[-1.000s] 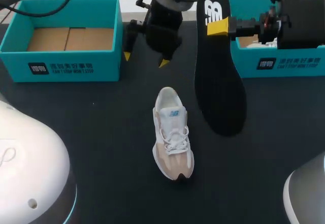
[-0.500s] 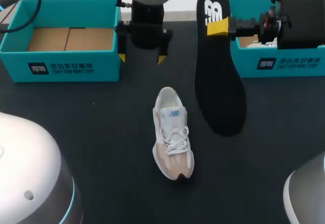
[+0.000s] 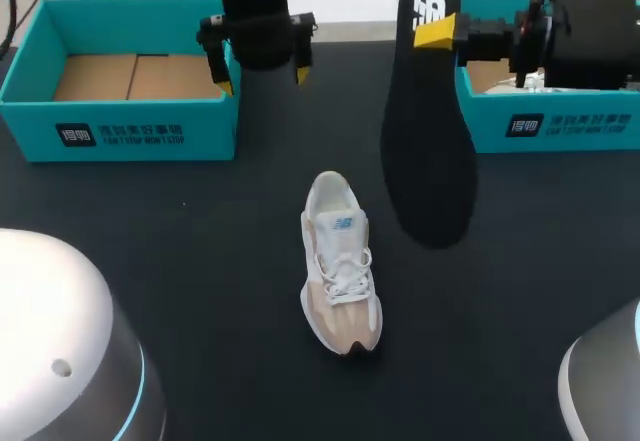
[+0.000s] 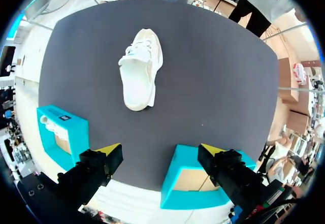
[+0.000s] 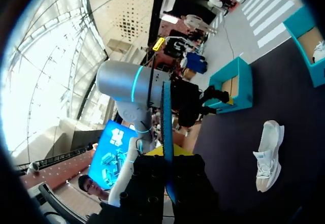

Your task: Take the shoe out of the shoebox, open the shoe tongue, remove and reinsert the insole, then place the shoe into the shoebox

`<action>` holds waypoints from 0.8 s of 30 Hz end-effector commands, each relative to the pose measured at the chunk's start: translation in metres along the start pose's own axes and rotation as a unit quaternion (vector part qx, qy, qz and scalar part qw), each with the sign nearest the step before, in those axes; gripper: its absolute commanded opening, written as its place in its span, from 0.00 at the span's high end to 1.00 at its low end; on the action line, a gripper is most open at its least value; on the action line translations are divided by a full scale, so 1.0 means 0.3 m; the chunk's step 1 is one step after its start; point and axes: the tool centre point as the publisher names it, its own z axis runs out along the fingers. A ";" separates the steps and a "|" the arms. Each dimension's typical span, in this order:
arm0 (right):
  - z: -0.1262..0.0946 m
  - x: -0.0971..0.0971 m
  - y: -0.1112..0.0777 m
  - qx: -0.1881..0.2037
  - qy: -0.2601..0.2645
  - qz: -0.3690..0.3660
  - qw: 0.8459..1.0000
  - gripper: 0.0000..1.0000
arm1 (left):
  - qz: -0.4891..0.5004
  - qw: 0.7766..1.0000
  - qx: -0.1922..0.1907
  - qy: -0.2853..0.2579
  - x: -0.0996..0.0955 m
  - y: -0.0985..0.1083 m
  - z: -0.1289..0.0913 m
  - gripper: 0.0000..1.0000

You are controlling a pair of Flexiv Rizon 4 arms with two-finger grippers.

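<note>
A white and beige shoe lies on the black table, toe towards me; the left wrist view shows the shoe well ahead of that gripper. My right gripper is shut on the heel end of the black insole, which hangs above the table to the right of the shoe. Seen edge-on, the insole stands between the fingers of my right gripper. My left gripper hangs open and empty at the right wall of the left shoebox. The open left gripper has that shoebox under it.
The left teal shoebox shows a bare cardboard floor. A second teal shoebox stands at the back right under my right arm; in the left wrist view this shoebox holds something white. In the right wrist view my left arm stands beyond the insole.
My left arm has moved slightly left and up, near the left shoebox's right wall. The right gripper has shifted the insole slightly.
</note>
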 end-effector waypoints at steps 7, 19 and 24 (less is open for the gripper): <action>0.223 -0.069 0.159 0.028 -0.009 0.037 0.999 1.00 | -0.031 0.942 -0.019 -0.335 0.052 0.018 -0.061 0.00; 0.292 -0.067 0.243 0.060 -0.002 0.105 0.993 1.00 | 0.024 0.891 -0.028 -0.452 0.037 0.001 -0.164 0.00; 0.312 -0.089 0.271 0.039 -0.021 0.125 0.991 1.00 | 0.031 0.872 -0.035 -0.487 0.042 0.002 -0.202 0.00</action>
